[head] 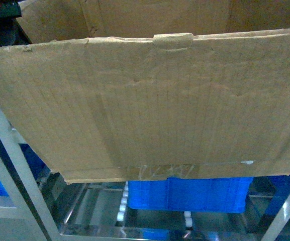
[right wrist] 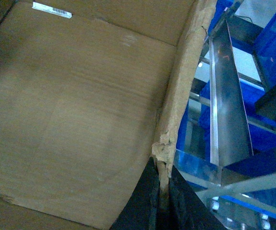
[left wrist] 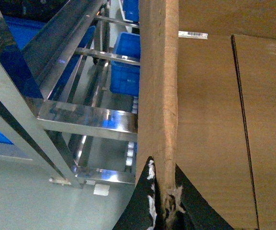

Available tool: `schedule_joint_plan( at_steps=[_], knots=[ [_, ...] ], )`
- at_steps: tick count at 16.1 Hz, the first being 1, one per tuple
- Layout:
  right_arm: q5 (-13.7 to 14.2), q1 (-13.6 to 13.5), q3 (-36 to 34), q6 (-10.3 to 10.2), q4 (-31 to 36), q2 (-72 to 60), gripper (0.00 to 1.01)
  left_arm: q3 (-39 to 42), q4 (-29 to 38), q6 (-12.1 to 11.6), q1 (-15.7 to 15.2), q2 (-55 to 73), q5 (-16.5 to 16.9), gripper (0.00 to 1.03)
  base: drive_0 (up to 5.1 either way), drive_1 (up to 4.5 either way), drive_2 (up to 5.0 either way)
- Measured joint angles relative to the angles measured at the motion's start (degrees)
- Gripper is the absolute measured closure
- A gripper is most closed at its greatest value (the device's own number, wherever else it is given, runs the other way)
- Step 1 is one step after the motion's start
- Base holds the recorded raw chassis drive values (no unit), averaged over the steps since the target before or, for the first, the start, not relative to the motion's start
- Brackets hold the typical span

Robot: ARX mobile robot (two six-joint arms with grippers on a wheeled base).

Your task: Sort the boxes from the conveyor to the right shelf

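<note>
1. Cardboard box (head: pixel 145 105) fills nearly the whole head view: brown corrugated wall w/ a tape patch at the bottom seam. It's up in the air between the two arms, open top facing up, sitting above and in front of the rack, not resting on it.
2. Why held like this, as I read it: box is too wide for one gripper, so each arm pinches an opposite side wall and they carry it together. Lifted high prob. so the bottom clears the rack's front rail before going in.
3. Right shelf (head: pixel 134 226), a shiny steel frame w/ white roller wheels, shows under the box's lower edge. Blue bin (head: pixel 185 193) already sits on the rollers behind.
4. Left gripper (left wrist: pixel 166 199): fingers closed tight on the box's left wall edge, one dark finger each side of the cardboard, inner one inside the box. Edge is ragged and crushed at the pinch.
5. Right gripper (right wrist: pixel 160 191): same on the right wall, clamped over the torn top edge, cardboard sandwiched between the fingers. Steel rail just beside it outside the box.
6. White label strip (right wrist: pixel 51 9) visible on the box's inner far wall; box looks empty inside.
7. Conveyor isn't in any view.
8. Stage, my guess: mid-carry, approaching the shelf; box not yet set down.
</note>
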State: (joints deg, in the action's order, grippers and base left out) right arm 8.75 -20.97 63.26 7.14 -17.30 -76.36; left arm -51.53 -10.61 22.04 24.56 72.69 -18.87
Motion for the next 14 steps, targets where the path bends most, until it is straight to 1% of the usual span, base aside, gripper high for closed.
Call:
schedule_joint_plan(
  at_steps=[4, 12, 14],
  knots=[
    [-0.2, 0.0, 0.0, 0.0, 0.2, -0.2, 0.99, 0.0, 0.0, 0.0, -0.3, 0.0, 0.0, 1.01, -0.2, -0.19, -0.2],
    [-0.1, 0.0, 0.0, 0.0, 0.1, 0.0, 0.99, 0.0, 0.0, 0.0, -0.2, 0.0, 0.0, 1.01, 0.0, 3.94, -3.9],
    [-0.1, 0.0, 0.0, 0.0, 0.0, 0.0, 0.99, 0.0, 0.0, 0.0, -0.2, 0.0, 0.0, 1.01, 0.0, 1.07, -1.0]
  ],
)
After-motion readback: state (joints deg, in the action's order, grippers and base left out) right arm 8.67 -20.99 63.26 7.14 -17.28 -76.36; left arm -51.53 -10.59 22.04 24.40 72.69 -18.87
